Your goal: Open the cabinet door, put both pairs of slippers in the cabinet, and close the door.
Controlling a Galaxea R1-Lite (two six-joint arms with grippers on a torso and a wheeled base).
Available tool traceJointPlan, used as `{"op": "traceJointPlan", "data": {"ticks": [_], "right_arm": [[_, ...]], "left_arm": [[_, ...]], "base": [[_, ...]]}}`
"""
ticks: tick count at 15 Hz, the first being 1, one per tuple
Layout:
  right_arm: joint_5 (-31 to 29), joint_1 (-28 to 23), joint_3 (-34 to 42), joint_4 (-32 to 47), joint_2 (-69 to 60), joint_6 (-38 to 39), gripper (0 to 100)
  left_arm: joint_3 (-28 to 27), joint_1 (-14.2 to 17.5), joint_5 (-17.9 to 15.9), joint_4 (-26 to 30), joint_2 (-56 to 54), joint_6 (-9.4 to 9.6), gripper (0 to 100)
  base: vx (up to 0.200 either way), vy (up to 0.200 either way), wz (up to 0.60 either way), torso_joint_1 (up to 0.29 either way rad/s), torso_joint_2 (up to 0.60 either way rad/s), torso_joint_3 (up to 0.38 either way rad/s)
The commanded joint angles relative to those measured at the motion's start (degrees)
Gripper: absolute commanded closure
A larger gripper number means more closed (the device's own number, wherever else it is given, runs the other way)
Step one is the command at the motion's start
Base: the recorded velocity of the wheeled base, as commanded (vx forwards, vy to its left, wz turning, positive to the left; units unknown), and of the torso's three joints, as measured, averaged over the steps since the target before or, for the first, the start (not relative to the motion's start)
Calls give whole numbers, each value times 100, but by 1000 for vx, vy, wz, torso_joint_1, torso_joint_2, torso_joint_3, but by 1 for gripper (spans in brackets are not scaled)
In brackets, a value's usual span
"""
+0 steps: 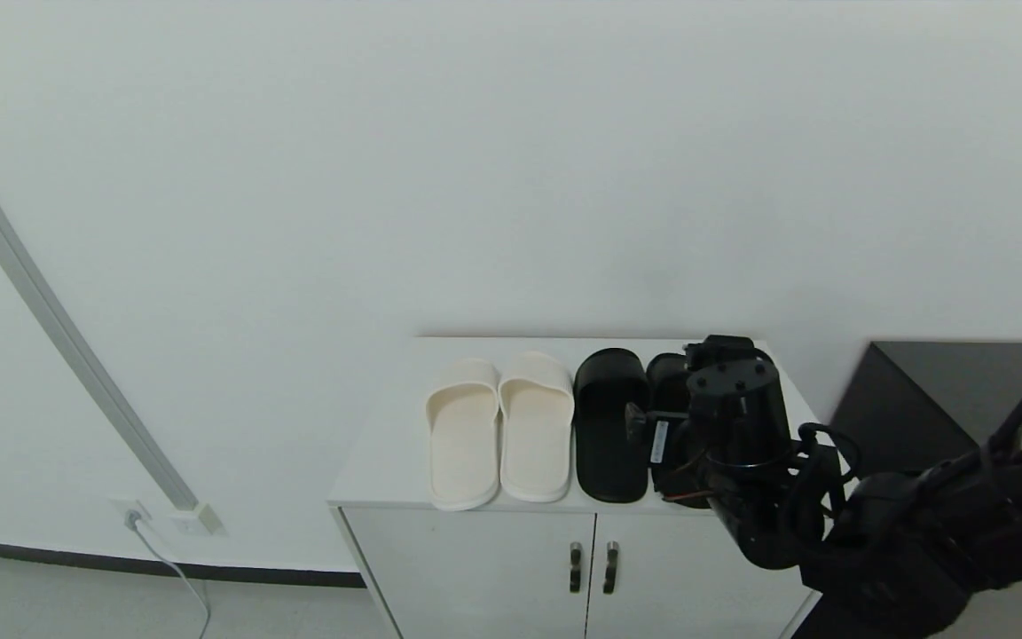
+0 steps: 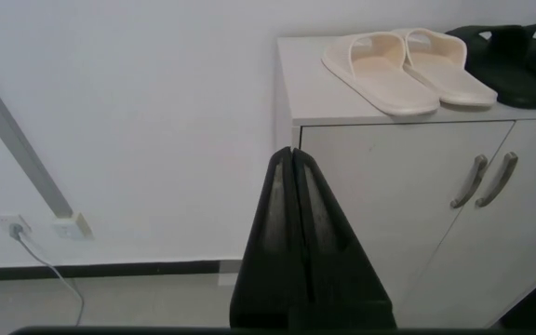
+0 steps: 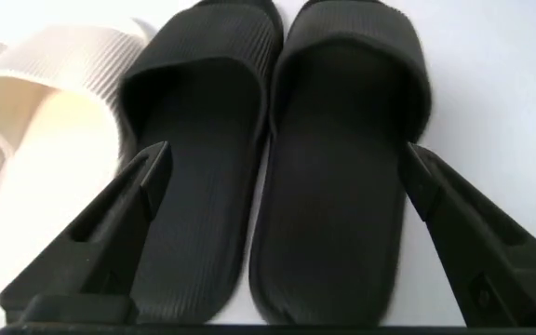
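The cabinet (image 1: pixel 387 461) is low and white, with a flat matte top. Its two plain doors (image 1: pixel 475 572) are shut flush, and a pair of slim bar handles (image 1: pixel 592 566) stands upright at the centre seam. Both pairs of slippers lie on the top in one row, toes toward the far wall. The cream pair (image 1: pixel 499 432) is on the left and the black pair (image 1: pixel 610 426) just to its right. All four are moulded slides with a broad ribbed band over the toe and a finely grooved footbed (the ribbing reads best from the right wrist).

The right arm (image 1: pixel 742 444) hangs over the right end of the top and covers much of the rightmost black slipper. The right gripper (image 3: pixel 284 158) looks down along the black pair, its dark wedge-shaped fingers spread wide, one to either side of the pair. The left gripper (image 2: pixel 292 163) sits on the near side, off the cabinet's left front corner, its fingers pressed together on nothing.
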Motion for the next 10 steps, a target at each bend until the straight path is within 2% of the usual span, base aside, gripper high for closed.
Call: {"op": "traceJointPlan", "data": {"ticks": [1, 6, 10], "right_arm": [[11, -91, -305, -2, 461, -62, 0], [55, -443, -1061, -354, 1278, -739, 0], [63, -601, -1579, -433, 1700, -836, 0]], "left_arm": [[-1, 0, 1, 0, 9, -1, 100], [-1, 0, -8, 8, 9, -9, 100], [-1, 0, -8, 8, 9, -9, 100]], "base": [[0, 0, 0, 0, 0, 0], [0, 0, 0, 0, 0, 0], [0, 0, 0, 0, 0, 0]]}}
